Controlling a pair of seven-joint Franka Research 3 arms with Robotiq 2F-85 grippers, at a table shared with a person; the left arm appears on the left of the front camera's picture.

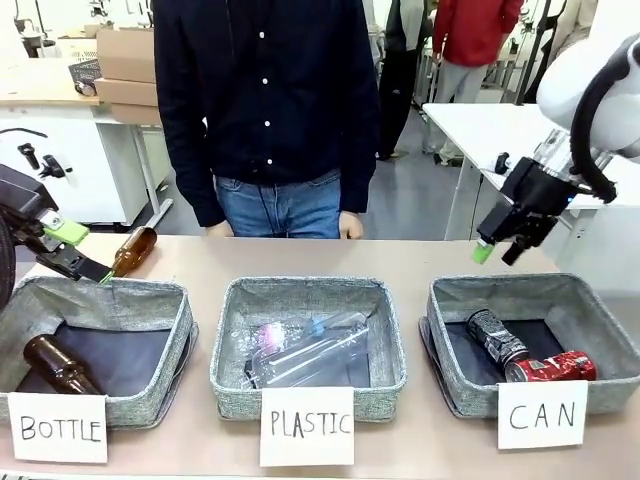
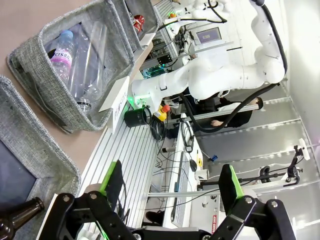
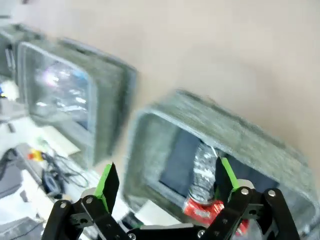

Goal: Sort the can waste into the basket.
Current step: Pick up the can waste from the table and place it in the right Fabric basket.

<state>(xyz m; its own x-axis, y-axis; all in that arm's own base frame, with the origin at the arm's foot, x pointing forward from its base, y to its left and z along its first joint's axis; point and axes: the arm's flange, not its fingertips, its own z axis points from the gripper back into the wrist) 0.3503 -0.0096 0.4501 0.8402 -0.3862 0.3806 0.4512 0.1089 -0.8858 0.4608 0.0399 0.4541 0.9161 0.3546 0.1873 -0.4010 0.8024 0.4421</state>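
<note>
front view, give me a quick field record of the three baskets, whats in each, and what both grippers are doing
CAN basket: right; holds red can and dark grey can, both lying down
PLASTIC basket: middle; clear plastic bottles
BOTTLE basket: left; one brown glass bottle inside
second brown bottle: on the table behind the BOTTLE basket
left gripper: open, empty, beside that bottle
right gripper: open, empty, above the CAN basket's far edge
person: standing at the far side

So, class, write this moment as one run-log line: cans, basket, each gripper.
red can: in CAN basket | dark can: in it, beside red | left gripper: open, empty | right gripper: open, empty, above basket's far rim
</note>
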